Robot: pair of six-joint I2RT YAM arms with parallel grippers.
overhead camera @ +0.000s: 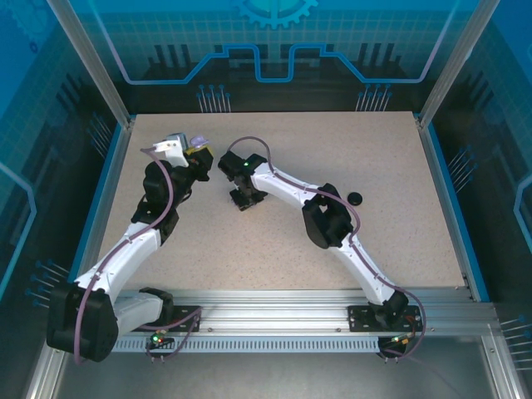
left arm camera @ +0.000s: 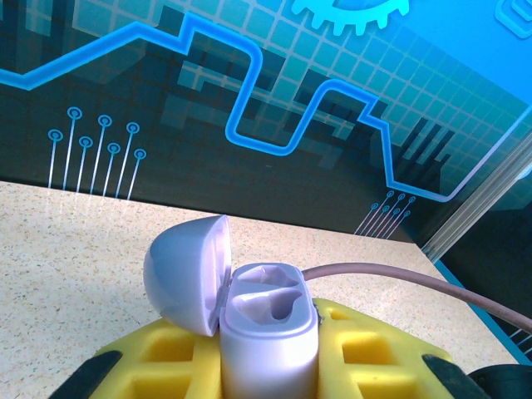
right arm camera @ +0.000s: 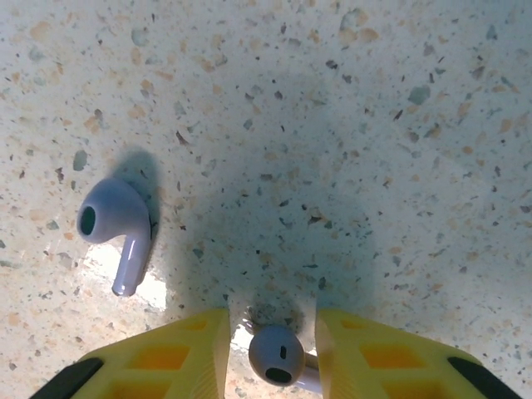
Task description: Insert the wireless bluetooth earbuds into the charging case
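Bracketing a lilac earbud (right arm camera: 278,356), the right gripper (right arm camera: 273,332) stands low over the table (right arm camera: 349,125), its yellow fingers (right arm camera: 187,349) spread to either side. A sliver of gap shows on the left of the bud. On the right, contact with the stem cannot be told.

- Second earbud (right arm camera: 116,224), same lilac, lies loose on the table, left of the gripper in the right wrist view. It is apart from the fingers.
- Left gripper (left arm camera: 266,328) is pressed on the charging case (left arm camera: 270,357), holding it upright. The lid (left arm camera: 187,274) is swung open to the left and both pockets look vacant.
- From above, the left gripper (overhead camera: 198,154) with the case sits at far left of the table. The right gripper (overhead camera: 243,198) is just to its right and nearer.

Step in hand, as judged: pickup of the first bud, with nothing seated yet.

Next move calls for a gentle pinch on a tiny slippery body, a clean lift, then a carry left to the case. The stem should point down into the matching pocket.
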